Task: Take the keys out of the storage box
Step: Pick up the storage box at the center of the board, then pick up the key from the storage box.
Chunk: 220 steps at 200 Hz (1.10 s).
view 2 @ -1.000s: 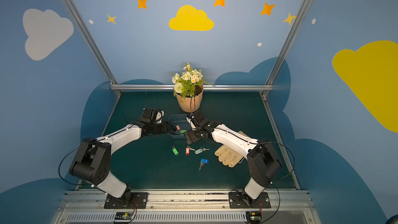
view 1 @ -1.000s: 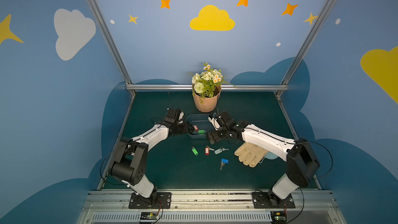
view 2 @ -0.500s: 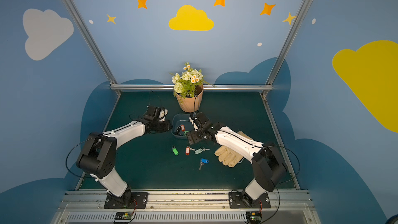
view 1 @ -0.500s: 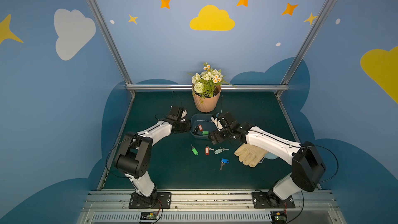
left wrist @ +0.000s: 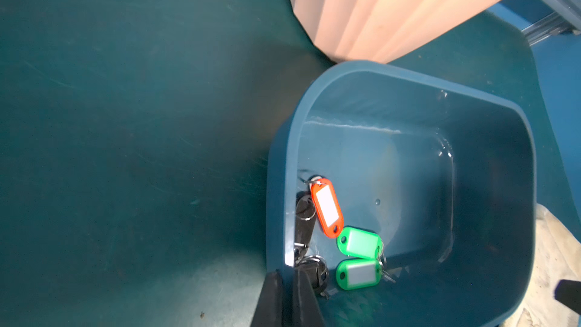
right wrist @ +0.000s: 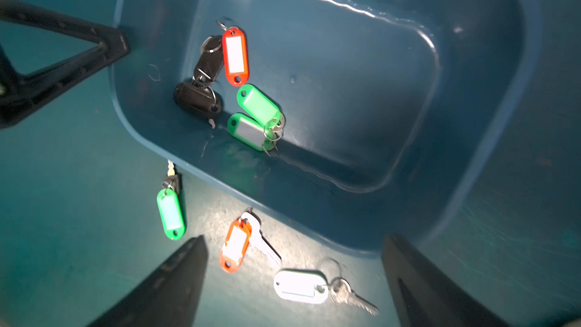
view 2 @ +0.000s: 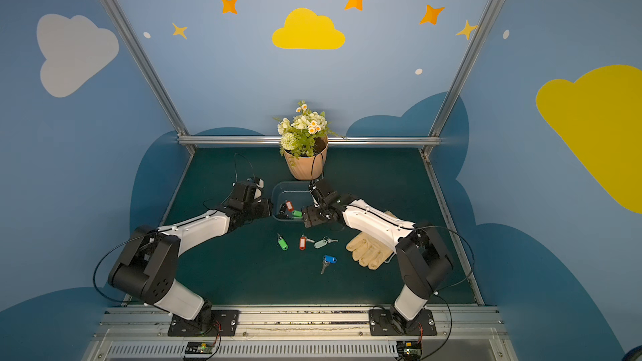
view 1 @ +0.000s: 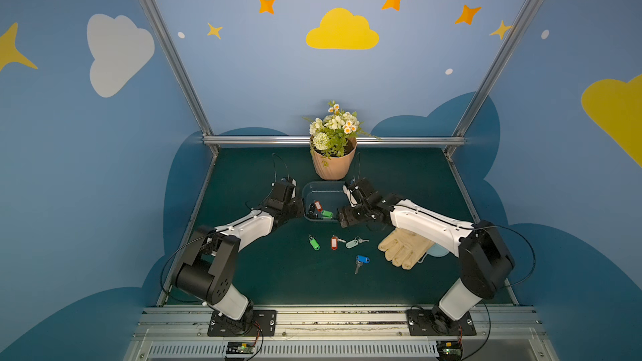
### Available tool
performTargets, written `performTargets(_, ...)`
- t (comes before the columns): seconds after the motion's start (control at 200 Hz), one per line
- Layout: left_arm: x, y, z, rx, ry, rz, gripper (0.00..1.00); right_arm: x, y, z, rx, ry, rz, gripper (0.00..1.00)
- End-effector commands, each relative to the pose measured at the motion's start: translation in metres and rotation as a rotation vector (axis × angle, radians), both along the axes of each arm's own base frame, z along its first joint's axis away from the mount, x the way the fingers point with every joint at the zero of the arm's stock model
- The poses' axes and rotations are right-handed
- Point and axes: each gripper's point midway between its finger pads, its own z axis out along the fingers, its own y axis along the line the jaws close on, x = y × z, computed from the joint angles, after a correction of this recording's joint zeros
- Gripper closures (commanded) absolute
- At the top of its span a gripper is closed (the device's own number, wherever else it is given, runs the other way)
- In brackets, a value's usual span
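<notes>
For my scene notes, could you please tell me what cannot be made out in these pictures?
Lower black oblong plastic key tag: left wrist view, part covered by the left gripper.
Pale blue flat thing: in a top view, mostly hidden by the cream fabric glove and right arm; unidentifiable.
Blue-tagged silver key: outside both wrist views.

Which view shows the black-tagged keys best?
The right wrist view: both black-tagged keys lie unobstructed in the storage box. The left wrist view hides one partly behind the left gripper. Both top views show only a dark spot.
</notes>
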Motion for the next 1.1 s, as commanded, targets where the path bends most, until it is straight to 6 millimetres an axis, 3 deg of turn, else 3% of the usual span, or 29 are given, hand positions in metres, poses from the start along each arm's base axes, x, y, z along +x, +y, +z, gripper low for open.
performTargets(0.0,0.009,0.006,0.01,0.021,-0.082,0.039,0.97,0.012,0.028,0.005,0.067,-0.007,-0.007,0.15)
performTargets(0.255,0.005,0.004,0.003,0.025,-0.066,0.018,0.97,0.041,0.083,-0.014,0.006,-0.043,0.07,0.26)
performTargets(0.421,0.004,0.003,0.001,0.027,-0.06,0.012,0.97,0.056,0.104,-0.028,-0.031,-0.058,0.115,0.32)
performTargets(0.696,0.005,0.001,0.0,0.022,-0.045,0.0,0.97,0.078,0.116,-0.044,-0.097,-0.104,0.14,0.49)
performTargets(0.971,0.003,0.003,-0.001,0.029,-0.033,0.003,0.97,0.075,0.12,-0.061,-0.104,-0.071,0.164,0.6)
performTargets(1.096,0.003,0.002,-0.001,0.03,-0.03,0.001,0.97,0.073,0.12,-0.064,-0.107,-0.063,0.172,0.6)
